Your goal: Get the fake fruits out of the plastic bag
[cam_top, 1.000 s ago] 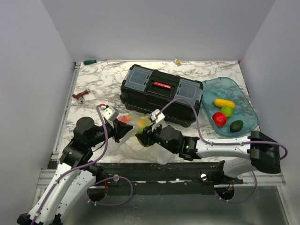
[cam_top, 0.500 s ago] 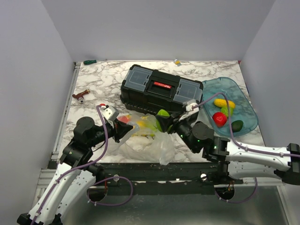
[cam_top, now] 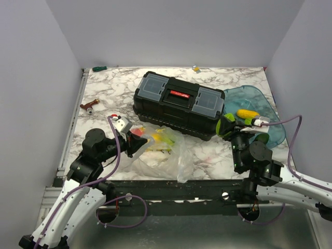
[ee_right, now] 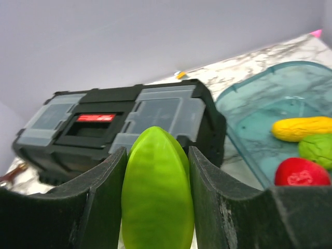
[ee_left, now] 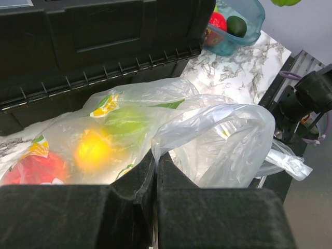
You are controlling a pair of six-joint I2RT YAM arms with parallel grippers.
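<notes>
The plastic bag [cam_top: 162,151] lies crumpled in front of the black toolbox [cam_top: 179,102]. My left gripper [cam_top: 136,146] is shut on a fold of its film [ee_left: 155,155]. Through the bag [ee_left: 212,137] show a yellow fruit [ee_left: 93,149], a red one [ee_left: 32,168] and a green one [ee_left: 124,122]. My right gripper [cam_top: 226,126] is shut on a light green fruit [ee_right: 157,192], held in the air by the blue tray's [cam_top: 270,106] left edge. The tray [ee_right: 244,127] holds a yellow fruit [ee_right: 302,128], a green one [ee_right: 316,149] and a red one [ee_right: 301,173].
The toolbox [ee_right: 104,122] stands closed between bag and tray. A brown-handled tool [cam_top: 90,106] lies at the left, a green item [cam_top: 99,68] and a small yellow item [cam_top: 196,68] along the back edge. Walls close in left, right and behind.
My right arm has swung from the bag's mouth to the right, carrying the light green fruit over to the blue tray's edge. The left gripper has kept its hold on the bag.
</notes>
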